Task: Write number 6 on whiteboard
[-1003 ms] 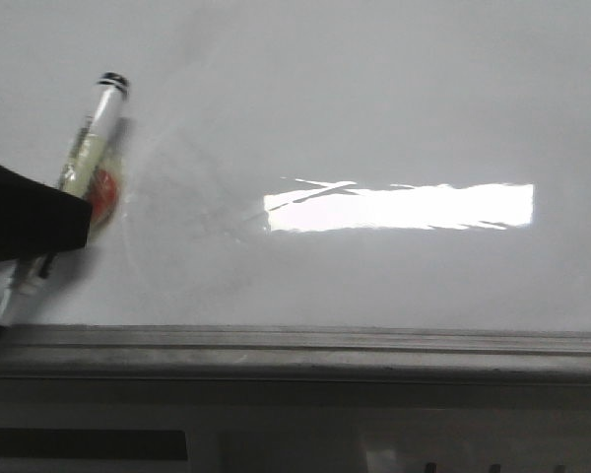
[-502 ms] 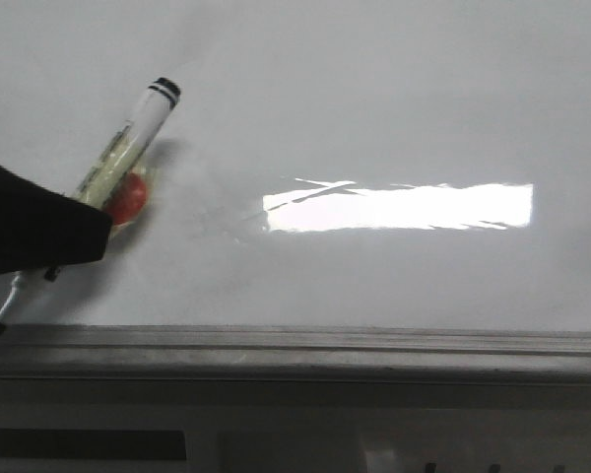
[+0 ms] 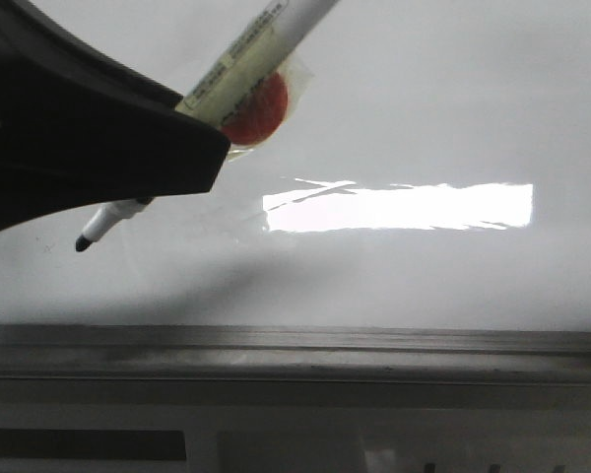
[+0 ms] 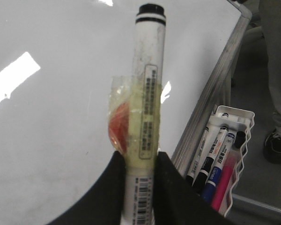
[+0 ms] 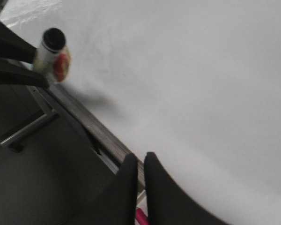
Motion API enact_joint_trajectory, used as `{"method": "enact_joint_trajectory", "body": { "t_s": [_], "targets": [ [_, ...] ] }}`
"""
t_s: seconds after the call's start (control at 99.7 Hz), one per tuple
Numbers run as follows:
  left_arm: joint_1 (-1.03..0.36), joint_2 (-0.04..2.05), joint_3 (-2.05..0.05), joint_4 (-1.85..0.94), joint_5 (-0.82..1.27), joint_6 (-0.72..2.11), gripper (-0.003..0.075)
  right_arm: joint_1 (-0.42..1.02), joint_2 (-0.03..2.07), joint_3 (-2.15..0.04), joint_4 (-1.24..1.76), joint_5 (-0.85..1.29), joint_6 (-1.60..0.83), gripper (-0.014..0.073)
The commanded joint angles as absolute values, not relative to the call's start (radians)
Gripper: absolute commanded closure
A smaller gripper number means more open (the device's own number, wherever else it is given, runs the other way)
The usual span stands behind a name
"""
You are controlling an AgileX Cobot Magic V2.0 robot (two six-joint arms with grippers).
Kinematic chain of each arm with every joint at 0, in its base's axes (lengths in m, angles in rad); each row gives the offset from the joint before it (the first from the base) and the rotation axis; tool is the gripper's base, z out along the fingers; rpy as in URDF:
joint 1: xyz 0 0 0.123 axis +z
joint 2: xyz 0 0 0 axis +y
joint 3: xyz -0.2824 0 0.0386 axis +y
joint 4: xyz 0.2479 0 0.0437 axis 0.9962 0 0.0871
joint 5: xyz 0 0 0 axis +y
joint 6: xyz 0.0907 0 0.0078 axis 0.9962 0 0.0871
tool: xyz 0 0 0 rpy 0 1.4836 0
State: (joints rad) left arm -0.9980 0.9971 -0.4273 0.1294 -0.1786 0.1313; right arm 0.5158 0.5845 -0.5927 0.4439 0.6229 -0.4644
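Clearly, the marker (image 3: 238,71) is clenched in the left gripper (image 3: 192,148) at upper left — tip slanted down-left, just off the unmarked whiteboard (image 3: 433,108); the right gripper (image 5: 137,176) is pinched shut, empty.

A white tray (image 4: 241,140) holds spare markers (image 4: 214,161) beside the frame.

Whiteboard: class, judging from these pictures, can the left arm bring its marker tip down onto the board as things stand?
Probably yes. The left tool grips the marker with its tip bare and nothing showing between it and the whiteboard.
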Motion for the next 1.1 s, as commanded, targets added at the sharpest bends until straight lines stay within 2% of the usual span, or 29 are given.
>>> {"method": "enact_joint_trajectory", "body": {
  "t_s": [0.0,0.01,0.08,0.16,0.401,0.622,0.672,0.722,0.772,0.822,0.843,0.993,1.043,1.093],
  "targets": [
    [-1.005,0.983,-0.46,0.145,-0.278,0.13,0.0741,0.579,0.646,-0.653,0.49,0.546,-0.515,0.0456],
    [-1.005,0.983,-0.46,0.145,-0.28,0.13,0.0741,0.591,0.655,-0.658,0.49,0.543,-0.517,0.0416],
    [-1.005,0.983,-0.46,0.161,-0.297,0.13,0.0741,0.645,0.697,-0.681,0.495,0.542,-0.517,0.03],
    [-1.005,0.983,-0.46,0.186,-0.302,0.13,0.0741,0.711,0.752,-0.704,0.503,0.511,-0.517,0.0214],
    [-1.022,0.983,-0.46,0.282,-0.362,0.13,0.0741,0.852,0.885,-0.758,0.538,0.354,-0.517,0.0209],
    [-1.057,0.983,-0.46,0.295,-0.366,0.13,0.0741,0.858,0.955,-0.8,0.57,0.316,-0.517,0.0212],
    [-1.057,0.983,-0.46,0.295,-0.366,0.13,0.0741,0.858,0.964,-0.804,0.57,0.321,-0.517,0.0246],
    [-1.057,0.983,-0.46,0.295,-0.366,0.13,0.0741,0.858,0.972,-0.804,0.57,0.317,-0.517,0.0326],
    [-1.057,0.983,-0.46,0.295,-0.366,0.13,0.0741,0.858,0.976,-0.804,0.57,0.317,-0.517,0.0454],
    [-1.057,0.983,-0.46,0.295,-0.366,0.13,0.0741,0.858,0.978,-0.804,0.57,0.319,-0.517,0.0629],
    [-1.057,0.983,-0.46,0.295,-0.366,0.13,0.0741,0.858,0.978,-0.804,0.57,0.321,-0.514,0.0663],
    [-1.057,0.983,-0.46,0.292,-0.367,0.13,0.072,0.858,0.979,-0.804,0.57,0.315,-0.514,0.0655],
    [-1.057,0.983,-0.46,0.292,-0.367,0.13,0.0664,0.858,0.979,-0.804,0.57,0.314,-0.514,0.0655],
    [-1.057,0.983,-0.46,0.292,-0.367,0.13,0.0575,0.858,0.979,-0.804,0.57,0.312,-0.514,0.0655]
  ]
}}
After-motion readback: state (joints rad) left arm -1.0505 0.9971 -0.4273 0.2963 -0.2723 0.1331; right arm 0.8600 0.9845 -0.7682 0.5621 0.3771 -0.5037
